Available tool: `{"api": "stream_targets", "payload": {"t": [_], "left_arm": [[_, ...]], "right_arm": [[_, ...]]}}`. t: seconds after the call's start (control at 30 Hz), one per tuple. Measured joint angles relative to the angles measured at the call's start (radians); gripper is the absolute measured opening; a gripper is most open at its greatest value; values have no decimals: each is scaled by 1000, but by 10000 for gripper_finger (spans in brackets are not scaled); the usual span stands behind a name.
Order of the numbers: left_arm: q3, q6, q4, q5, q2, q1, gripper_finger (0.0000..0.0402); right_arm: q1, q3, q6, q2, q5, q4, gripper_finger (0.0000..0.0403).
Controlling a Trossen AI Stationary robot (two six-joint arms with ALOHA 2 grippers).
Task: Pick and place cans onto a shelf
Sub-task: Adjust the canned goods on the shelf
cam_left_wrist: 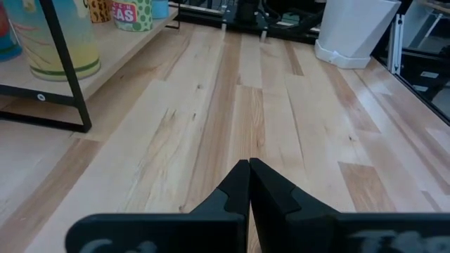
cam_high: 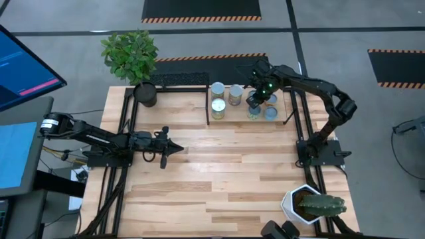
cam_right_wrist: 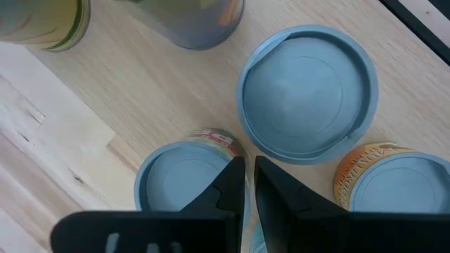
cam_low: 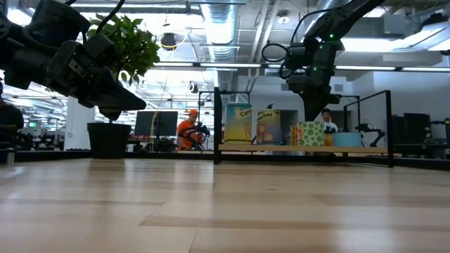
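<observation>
My right tool hangs just above the cans on the shelf, fingers nearly together and holding nothing; this placing looks finished, so I judge the next move is to lift clear without clipping a can; my left tool waits shut over the bench, well apart from the shelf.

Left arm comes in from about 9 o'clock and lies low and nearly flat, stretched toward the middle, with the left gripper pointing to 3 o'clock and its fingers pressed fully together. Right arm rises from its base at 3 o'clock, elbow bent, reaching to about 1 o'clock; the right gripper points straight down, fingers nearly touching with a thin gap.
</observation>
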Motion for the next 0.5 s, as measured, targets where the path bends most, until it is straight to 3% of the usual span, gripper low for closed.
{"api": "stream_targets", "payload": {"t": [0.5], "left_arm": [[0,0,0,0,0,0,0]], "right_arm": [[0,0,-8,0,-4,-3,58]]}}
